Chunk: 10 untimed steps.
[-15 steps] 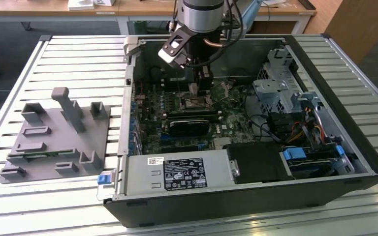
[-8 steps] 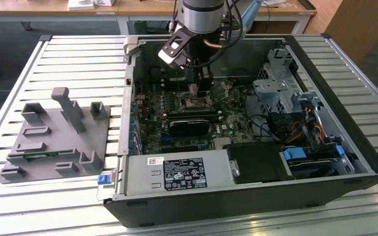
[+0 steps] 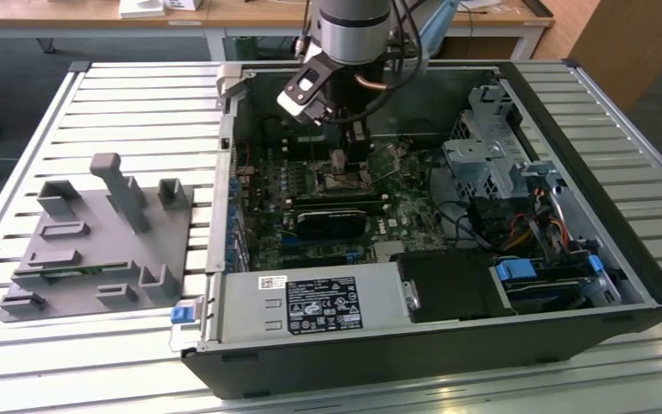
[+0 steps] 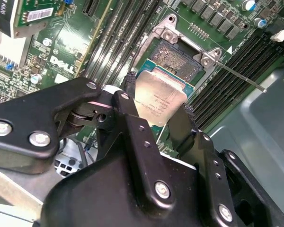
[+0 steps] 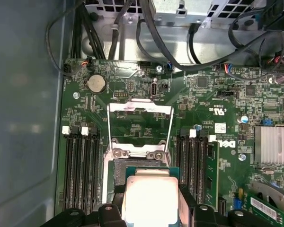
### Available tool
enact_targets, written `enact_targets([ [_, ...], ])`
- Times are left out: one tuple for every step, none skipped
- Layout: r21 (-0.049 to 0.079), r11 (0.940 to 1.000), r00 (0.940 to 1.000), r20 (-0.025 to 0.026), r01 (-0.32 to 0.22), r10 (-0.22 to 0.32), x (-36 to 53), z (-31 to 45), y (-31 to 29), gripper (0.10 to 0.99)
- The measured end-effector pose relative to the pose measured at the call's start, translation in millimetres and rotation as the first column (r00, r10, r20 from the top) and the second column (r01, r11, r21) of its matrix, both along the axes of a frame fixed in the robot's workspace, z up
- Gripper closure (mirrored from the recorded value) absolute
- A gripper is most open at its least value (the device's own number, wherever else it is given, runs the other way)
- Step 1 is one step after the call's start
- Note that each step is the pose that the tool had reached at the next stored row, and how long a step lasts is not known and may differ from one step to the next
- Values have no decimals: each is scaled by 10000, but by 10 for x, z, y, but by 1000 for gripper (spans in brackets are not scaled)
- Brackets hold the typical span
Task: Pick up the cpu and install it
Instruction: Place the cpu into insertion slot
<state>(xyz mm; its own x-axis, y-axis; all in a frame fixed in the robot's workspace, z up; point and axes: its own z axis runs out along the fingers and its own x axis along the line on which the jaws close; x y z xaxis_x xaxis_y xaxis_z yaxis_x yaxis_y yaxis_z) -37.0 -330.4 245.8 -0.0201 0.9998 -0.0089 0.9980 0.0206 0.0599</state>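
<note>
The cpu [image 4: 158,100] [image 5: 149,196], a flat square chip with a shiny silver top, is held between my black fingers [image 4: 132,123] just above the open socket [image 4: 175,59] [image 5: 120,169] on the green motherboard. The gripper [image 4: 157,106] [image 3: 343,161] is shut on the chip's two edges. The chip hangs slightly offset from the socket's dark contact field, part of which shows beyond it. The socket's metal load frame [image 5: 139,111] is flipped open, and its thin lever [image 4: 241,78] sticks out to the side. In the exterior view the arm reaches down into the middle of the open computer case [image 3: 641,285].
Memory slots [image 5: 80,170] [image 5: 194,165] flank the socket on both sides. A black graphics card [image 3: 331,216] lies near the socket, with cables and a drive cage [image 3: 492,164] on the exterior view's right. A grey fixture tray [image 3: 90,250] sits on the slatted table at that view's left.
</note>
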Motion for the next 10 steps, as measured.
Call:
enact_targets([
  [-1,10000,10000,0,-1,1,0,-9,6,561],
  [0,10000,10000,0,-2,2,0,-18,12,561],
  [1,10000,10000,0,-1,1,0,-28,19,561],
  [0,10000,10000,0,-1,1,0,-36,24,561],
  [2,10000,10000,1,-1,1,1,-44,26,561],
  [2,10000,10000,1,-2,2,1,-50,26,561],
  [0,10000,10000,0,-2,2,1,-57,25,561],
  [1,10000,10000,1,-2,2,1,-66,26,561],
  [0,10000,10000,0,-1,1,0,-75,26,561],
  [0,10000,10000,0,-1,1,0,-84,25,561],
])
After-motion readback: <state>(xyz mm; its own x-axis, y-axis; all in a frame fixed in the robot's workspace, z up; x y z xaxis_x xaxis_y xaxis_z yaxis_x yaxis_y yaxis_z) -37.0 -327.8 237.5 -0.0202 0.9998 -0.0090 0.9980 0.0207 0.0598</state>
